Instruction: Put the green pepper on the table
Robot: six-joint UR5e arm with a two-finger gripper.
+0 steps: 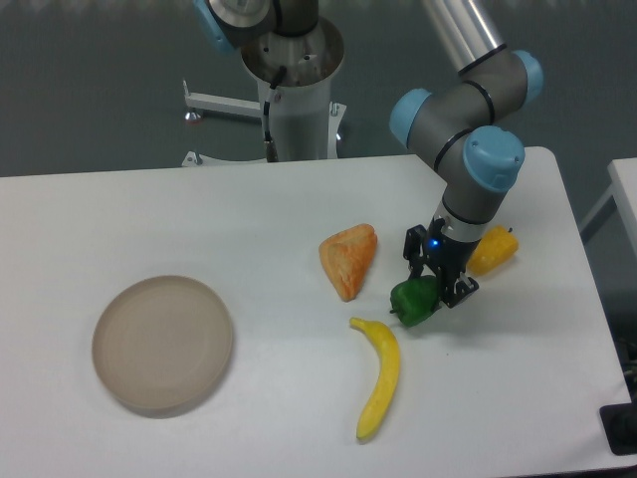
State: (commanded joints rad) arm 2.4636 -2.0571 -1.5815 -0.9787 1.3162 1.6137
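Note:
The green pepper [412,302] is a small glossy dark-green lump right of centre on the white table [249,219]. My gripper [430,286] reaches down from the upper right and is shut on the green pepper, its black fingers [453,287] clamped on the pepper's upper right side. The pepper looks low, at or just above the tabletop; I cannot tell whether it touches. It sits between the orange wedge and the yellow-orange pepper.
An orange wedge [349,259] lies to the left of the pepper. A yellow-orange pepper [494,250] lies behind the gripper on the right. A banana [377,375] lies just below. A round beige plate [163,344] sits at the left. The robot base [294,90] stands behind the table.

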